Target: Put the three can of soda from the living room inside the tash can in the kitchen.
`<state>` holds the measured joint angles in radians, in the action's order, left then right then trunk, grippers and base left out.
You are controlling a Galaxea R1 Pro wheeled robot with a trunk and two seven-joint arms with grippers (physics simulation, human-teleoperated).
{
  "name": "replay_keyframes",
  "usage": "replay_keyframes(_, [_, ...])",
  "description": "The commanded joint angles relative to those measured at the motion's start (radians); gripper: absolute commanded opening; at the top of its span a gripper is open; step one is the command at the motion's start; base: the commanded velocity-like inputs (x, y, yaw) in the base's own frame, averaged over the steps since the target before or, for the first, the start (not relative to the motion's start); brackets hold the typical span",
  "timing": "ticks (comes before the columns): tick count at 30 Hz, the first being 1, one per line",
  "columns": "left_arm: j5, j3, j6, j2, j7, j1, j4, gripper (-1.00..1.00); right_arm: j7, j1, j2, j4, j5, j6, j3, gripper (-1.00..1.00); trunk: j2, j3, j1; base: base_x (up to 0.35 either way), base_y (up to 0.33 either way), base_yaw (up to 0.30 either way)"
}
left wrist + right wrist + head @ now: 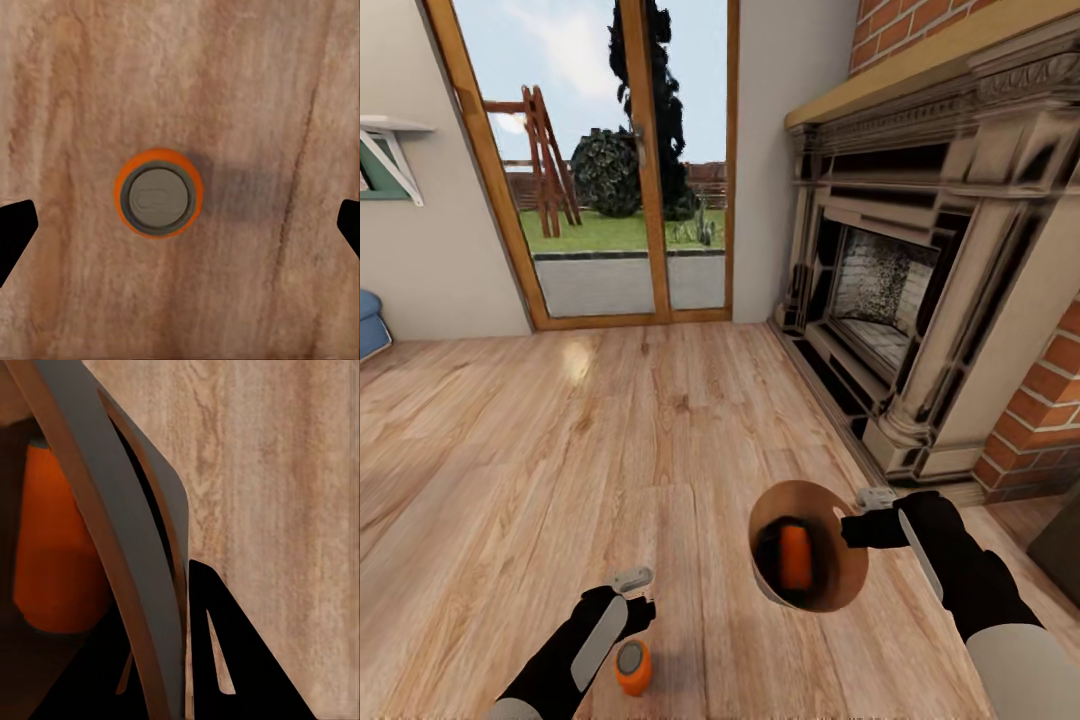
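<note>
My left tool (635, 600) points straight down, fingers spread wide. My right tool (852, 528) is reaching inward, clamped shut on a rim.

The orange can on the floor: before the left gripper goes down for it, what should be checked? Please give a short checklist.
1. Orange can on the floor stands upright: ok.
2. Can lies between the left gripper fingers in the wrist view: ok.
3. Left jaws wide apart: ok.
4. Right gripper holds the bin by its rim: ok.
5. Bin already holds an orange can: ok.
6. Blue can inside the bin: cannot tell.
</note>
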<state>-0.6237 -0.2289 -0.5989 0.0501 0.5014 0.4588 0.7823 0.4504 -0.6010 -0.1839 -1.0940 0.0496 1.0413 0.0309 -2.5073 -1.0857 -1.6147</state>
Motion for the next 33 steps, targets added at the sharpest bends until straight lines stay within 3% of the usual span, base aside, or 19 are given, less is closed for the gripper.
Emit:
replay_keyframes(1, [0.0, 0.004, 0.002, 0.0, -0.009, 0.006, -0.021, 1.0, 0.008, 0.0, -0.004, -0.003, -0.036, 0.006, 0.0, -1.0, 0.0, -0.004, 0.0, 0.0, 0.0, 0.0])
replay_keyframes(11, [0.007, 0.024, 0.045, 0.0, -0.086, 0.05, -0.143, 1.0, 0.088, 0.001, -0.042, -0.045, -0.036, 0.006, 0.006, -1.0, -0.003, -0.043, -0.005, 0.0, 0.0, 0.0])
replay_keyframes(20, [0.011, 0.024, 0.047, -0.003, -0.105, 0.073, -0.15, 1.0, 0.092, 0.003, -0.046, -0.069, -0.036, 0.006, 0.011, -1.0, -0.005, -0.077, -0.009, 0.0, 0.0, 0.0])
replay_keyframes(25, [0.011, 0.024, 0.052, -0.026, -0.114, 0.106, -0.171, 1.0, 0.093, 0.004, -0.047, -0.088, -0.037, 0.006, 0.01, -1.0, -0.006, -0.097, -0.011, 0.0, 0.0, 0.0])
replay_keyframes(33, [0.011, 0.023, 0.078, -0.034, -0.154, 0.115, -0.198, 1.0, 0.101, 0.016, -0.082, -0.226, -0.055, 0.006, 0.005, -1.0, -0.008, -0.128, -0.015, 0.0, 0.0, 0.0])
